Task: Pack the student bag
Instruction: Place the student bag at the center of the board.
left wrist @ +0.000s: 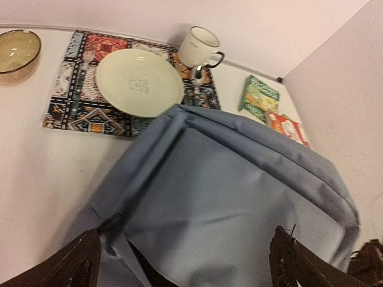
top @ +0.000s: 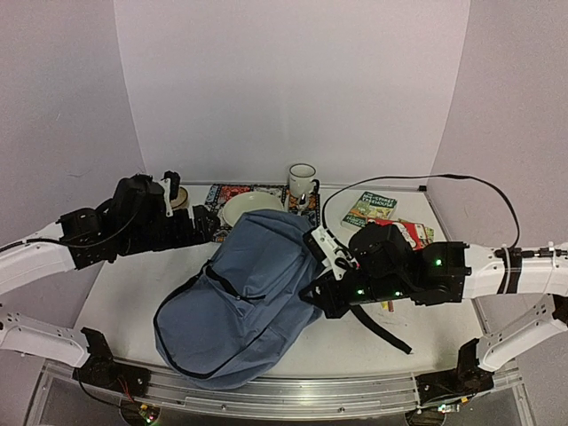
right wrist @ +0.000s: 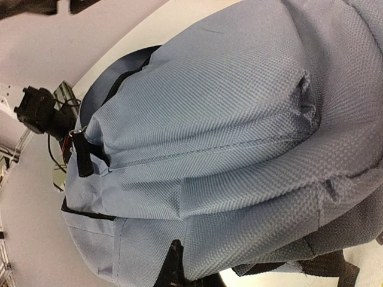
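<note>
Surface: white table [top: 115, 293], with a metal rail [top: 284, 397] along the near edge.
Room: plain pale walls [top: 293, 80] close off the back and both sides.
Student bag: the student bag [top: 240, 302] lies flat across the middle of the table, running from the near left towards the far right. Its far end overlaps the placemat's near edge.
Back row: a patterned placemat [left wrist: 75, 110] carries a pale plate [left wrist: 139, 82]. A white mug [left wrist: 199, 46] stands at its far right corner. A tan round dish [left wrist: 17, 51] sits to the placemat's left.
Right rear: a green book [left wrist: 261, 95] lies next to a red packet [left wrist: 288, 127].
Left gripper: the left gripper [left wrist: 187, 263] hangs above the bag's far-left part, jaws spread wide, with nothing between them.
Right gripper: the right gripper [top: 318, 291] sits at the bag's right edge, jaws closed, apparently pinching a fold of the fabric.
Strap: a black strap [top: 388, 330] trails from under the right arm towards the near edge.
Cable: a black cable [top: 444, 177] loops over the right rear of the table.
Hidden: the right arm covers the bag's right edge and part of the packet.
Cut off: only parts of both dark fingers show in the right wrist view. The exact pinch point is out of sight.
Hard to make out: the print on the book and packet is unreadable. A small shiny item beside the mug cannot be identified.
Zipper: a black zipper pull [right wrist: 81, 158] sits on the seam, which looks closed there.
</note>
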You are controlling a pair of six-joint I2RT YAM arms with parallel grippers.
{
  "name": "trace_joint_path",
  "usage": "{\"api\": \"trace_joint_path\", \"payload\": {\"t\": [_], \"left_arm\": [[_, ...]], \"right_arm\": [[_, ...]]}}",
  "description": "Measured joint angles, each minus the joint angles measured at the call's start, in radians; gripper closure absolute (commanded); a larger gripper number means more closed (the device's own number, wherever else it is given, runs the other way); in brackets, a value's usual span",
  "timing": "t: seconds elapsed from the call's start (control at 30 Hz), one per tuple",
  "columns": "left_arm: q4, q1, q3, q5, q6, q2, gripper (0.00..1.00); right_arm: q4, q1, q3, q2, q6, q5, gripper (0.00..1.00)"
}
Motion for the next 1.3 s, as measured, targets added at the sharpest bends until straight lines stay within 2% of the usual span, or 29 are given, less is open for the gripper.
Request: {"api": "trace_joint_path", "payload": {"t": [0.1,0.27,0.43,0.6,0.7,0.93,1.1,1.3], "left_arm": [[0.002,0.129,0.000,0.107,0.086,0.057,0.01],[0.055,0.244,0.000,0.378,0.182,0.170,0.01],[0.144,0.285,0.000,0.609,0.214,0.281,0.11],[0.191,0.283,-0.001,0.771,0.225,0.371,0.23],[0.217,0.285,-0.015,0.815,0.216,0.377,0.38],[0.283,0.282,-0.094,0.863,0.167,0.361,0.97],[0.298,0.263,-0.162,0.804,0.082,0.242,1.00],[0.282,0.211,-0.259,0.646,-0.116,-0.027,1.00]], "right_arm": [[-0.025,0.000,0.002,-0.009,-0.043,-0.026,1.00],[-0.049,0.000,0.002,-0.023,-0.093,-0.039,1.00],[-0.066,0.000,0.008,-0.024,-0.136,-0.043,1.00],[-0.078,0.000,0.032,-0.023,-0.176,-0.044,1.00],[-0.086,-0.002,0.053,-0.017,-0.199,-0.048,1.00],[-0.106,-0.017,0.115,0.043,-0.247,-0.054,1.00],[-0.147,-0.045,0.182,0.081,-0.277,-0.061,1.00],[-0.196,-0.110,0.322,0.153,-0.314,-0.056,1.00]]}}
